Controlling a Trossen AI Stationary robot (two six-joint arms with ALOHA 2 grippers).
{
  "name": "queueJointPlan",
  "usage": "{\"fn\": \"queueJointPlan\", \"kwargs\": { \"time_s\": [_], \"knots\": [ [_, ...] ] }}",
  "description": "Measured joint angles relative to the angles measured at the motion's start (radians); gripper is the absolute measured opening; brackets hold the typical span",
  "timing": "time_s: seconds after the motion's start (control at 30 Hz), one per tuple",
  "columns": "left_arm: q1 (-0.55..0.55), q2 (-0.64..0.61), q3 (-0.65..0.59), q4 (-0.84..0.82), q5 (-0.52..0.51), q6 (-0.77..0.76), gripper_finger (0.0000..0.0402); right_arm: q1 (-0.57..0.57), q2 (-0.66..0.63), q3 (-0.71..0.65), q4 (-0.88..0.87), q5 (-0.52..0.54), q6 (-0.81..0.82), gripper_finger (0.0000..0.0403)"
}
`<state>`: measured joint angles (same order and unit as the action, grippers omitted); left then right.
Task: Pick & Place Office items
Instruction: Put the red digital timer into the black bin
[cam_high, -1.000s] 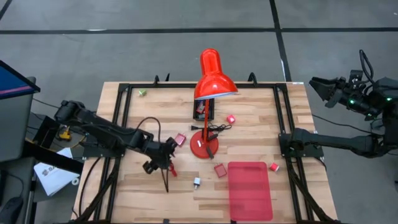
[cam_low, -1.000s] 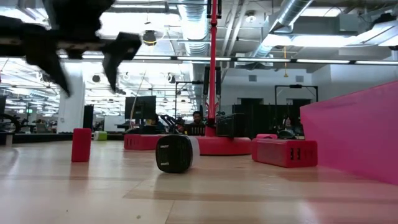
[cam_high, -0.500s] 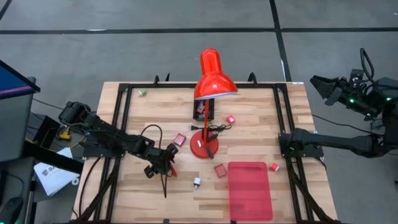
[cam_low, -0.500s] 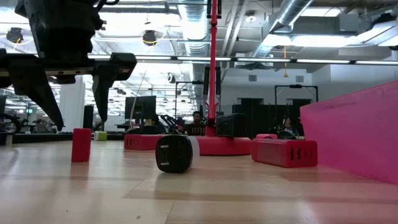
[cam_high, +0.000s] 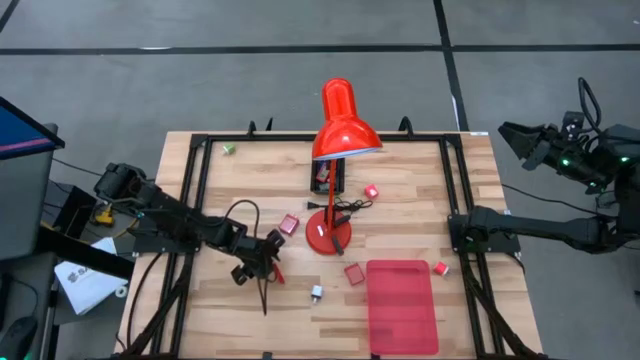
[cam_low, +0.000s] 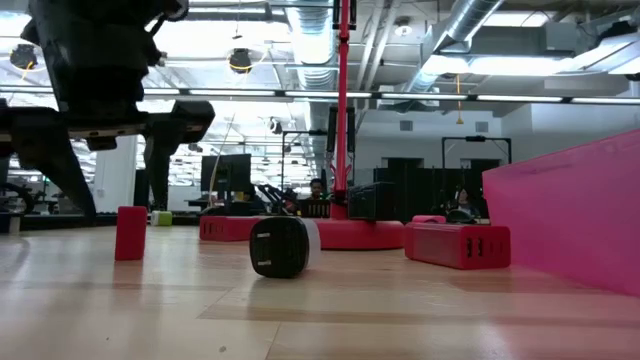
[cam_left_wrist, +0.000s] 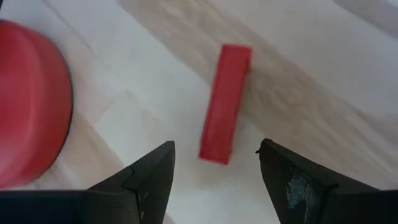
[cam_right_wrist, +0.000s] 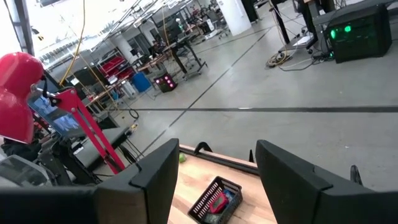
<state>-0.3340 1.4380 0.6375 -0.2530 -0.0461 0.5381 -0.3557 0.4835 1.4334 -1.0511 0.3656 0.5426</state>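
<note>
Red block (cam_left_wrist: 225, 102) lies between the left tool's (cam_left_wrist: 214, 163) open fingers, untouched.

bare wood is seen on both sides of the narrow red block (cam_left_wrist: 225, 103), between the open fingers of the left gripper (cam_left_wrist: 216, 163). passage toward the table (cam_high: 400, 170) centre is blocked by the lamp base (cam_high: 327, 236) and its black cord (cam_high: 345, 208). the near right area is occupied by the flat red tray (cam_high: 402, 305). the table's far left part is largely unobstructed.
</note>
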Motion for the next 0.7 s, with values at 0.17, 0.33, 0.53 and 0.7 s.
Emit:
{"fn": "queueJointPlan", "kwargs": {
  "time_s": [0.17,0.33,0.53,0.7],
  "knots": [
    [0.034,0.017,-0.008,0.040,0.029,0.000,0.0223,0.000,0.000,0.000,-0.007,0.000,0.000,0.0207],
    [0.026,0.072,-0.004,0.070,0.055,0.004,0.0223,0.000,0.000,0.000,-0.006,0.000,0.006,0.0207],
    [0.023,0.089,-0.004,0.103,0.041,0.004,0.0217,0.000,0.000,0.000,-0.016,0.002,0.019,0.0207],
    [0.023,0.089,-0.004,0.100,0.016,0.004,0.0175,0.000,0.000,0.000,-0.017,0.028,0.019,0.0207]
  ]
}}
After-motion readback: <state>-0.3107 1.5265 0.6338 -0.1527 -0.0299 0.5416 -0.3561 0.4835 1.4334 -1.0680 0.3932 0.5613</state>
